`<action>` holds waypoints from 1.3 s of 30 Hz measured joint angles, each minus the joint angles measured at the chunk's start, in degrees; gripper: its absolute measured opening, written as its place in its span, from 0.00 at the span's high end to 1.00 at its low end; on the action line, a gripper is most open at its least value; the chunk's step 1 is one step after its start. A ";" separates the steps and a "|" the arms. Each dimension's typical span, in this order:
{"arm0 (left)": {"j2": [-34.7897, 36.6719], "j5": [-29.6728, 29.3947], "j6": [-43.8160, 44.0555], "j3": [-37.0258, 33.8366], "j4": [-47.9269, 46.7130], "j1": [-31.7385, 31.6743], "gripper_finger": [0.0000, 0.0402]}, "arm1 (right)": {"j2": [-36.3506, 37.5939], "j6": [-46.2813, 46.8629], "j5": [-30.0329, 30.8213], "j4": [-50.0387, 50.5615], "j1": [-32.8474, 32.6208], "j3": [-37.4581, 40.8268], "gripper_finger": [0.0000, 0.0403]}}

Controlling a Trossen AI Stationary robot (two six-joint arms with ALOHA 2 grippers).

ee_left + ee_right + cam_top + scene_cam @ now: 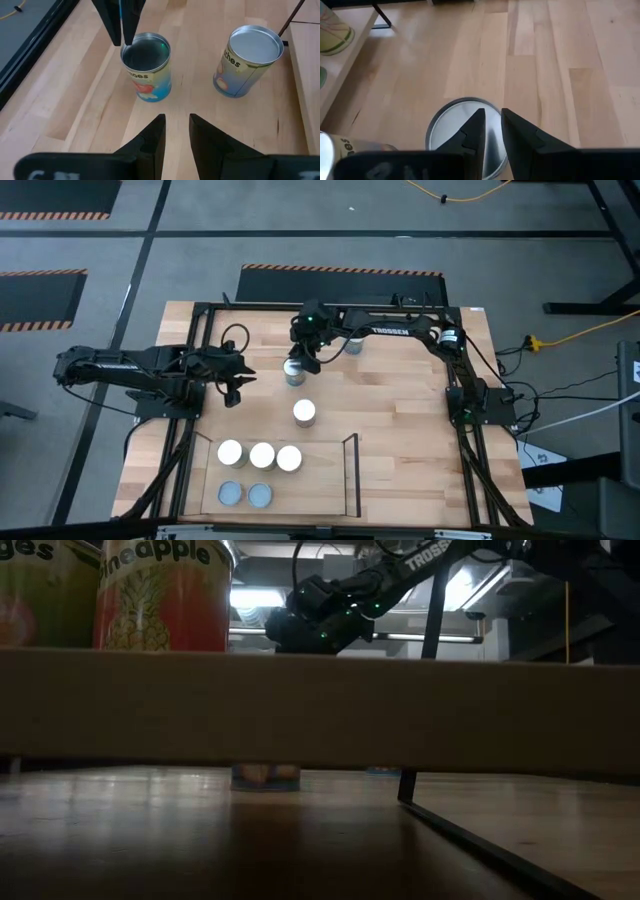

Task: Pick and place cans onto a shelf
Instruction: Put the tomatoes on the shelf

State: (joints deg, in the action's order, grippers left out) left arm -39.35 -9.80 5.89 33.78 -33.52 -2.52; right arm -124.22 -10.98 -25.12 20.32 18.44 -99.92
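Note:
A blue-labelled can stands upright on its base on the table, mid-far. My right gripper hangs over its far rim, pointing down at a slant, its fingers only a narrow gap apart; its own view shows the silver top under the tips. A second can stands nearer the shelf. A third can stands behind the right arm. Several cans stand on the shelf. My left gripper waits at the left, slightly open, holding nothing. My right gripper comes at the blue-labelled can from above and from the table's far side, its tips at the can's far rim. I cannot tell whether they touch the rim or stop just above it. The can stands upright on the table.
The shelf's black rails edge the board near the table's front. In the low view the shelf board crosses the picture, with a pineapple-labelled can on it. Bare wood lies to the right of the cans.

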 joint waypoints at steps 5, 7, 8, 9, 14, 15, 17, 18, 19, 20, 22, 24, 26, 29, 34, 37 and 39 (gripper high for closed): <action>0.00 0.00 0.00 0.00 0.11 0.00 0.80 | 0.00 -1.44 2.16 1.44 0.00 0.00 0.83; 0.00 0.00 0.00 0.00 0.13 0.00 0.80 | 0.00 -1.50 2.77 1.53 0.00 0.00 0.83; 0.00 0.00 0.00 0.00 0.13 0.00 0.80 | 0.00 -1.51 2.84 1.55 0.00 0.00 0.83; 0.00 0.00 0.00 0.00 0.13 0.00 0.80 | 0.00 -1.53 2.85 1.66 0.00 0.00 0.83; 0.00 0.00 0.00 -0.02 0.15 0.00 0.80 | 0.00 -1.53 2.95 1.92 0.00 0.00 0.83; 0.00 0.00 -0.01 -0.02 0.15 0.00 0.80 | 0.00 -1.53 2.99 1.92 0.00 0.00 0.83; 0.00 0.00 0.00 -0.02 0.15 0.00 0.80 | 0.00 -1.53 2.99 1.92 0.00 0.00 0.83; 0.00 0.00 0.00 -0.02 0.15 0.00 0.80 | 0.00 -1.54 2.99 1.92 0.00 0.00 0.83; 0.00 0.00 0.00 -0.02 0.15 0.00 0.80 | 0.00 -1.66 2.99 1.90 0.00 0.00 0.83; 0.00 0.00 0.00 -0.02 0.15 0.00 0.80 | 0.00 -1.88 2.99 1.88 0.00 0.00 0.83; 0.00 0.00 0.00 -0.02 0.15 0.00 0.80 | 0.00 -3.05 2.99 1.77 0.00 0.00 0.83; 0.00 0.00 -0.02 -0.02 0.15 0.00 0.80 | 0.00 -4.00 3.01 1.74 -0.02 0.00 0.83; 0.00 0.00 0.00 -0.02 0.15 0.00 0.80 | -0.28 -4.39 3.01 1.63 -0.02 0.00 0.83; 0.00 0.00 0.00 -0.02 0.15 0.00 0.80 | -1.10 -4.28 3.03 1.67 0.00 0.09 0.83; 0.00 0.00 -0.01 -0.02 0.17 -0.01 0.80 | -2.35 -4.27 2.69 1.26 -0.11 -0.02 0.83; 0.00 0.00 0.00 -0.02 0.17 0.00 0.80 | -2.59 -3.67 2.62 1.11 -0.13 -0.11 0.83; 0.00 0.00 0.00 -0.02 0.17 -0.02 0.80 | -2.60 -2.69 2.62 1.20 -0.13 -0.11 0.83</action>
State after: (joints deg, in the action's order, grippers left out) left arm -39.35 -9.80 5.89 33.76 -33.34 -2.54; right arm -126.83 -13.67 -22.50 21.52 18.31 -100.03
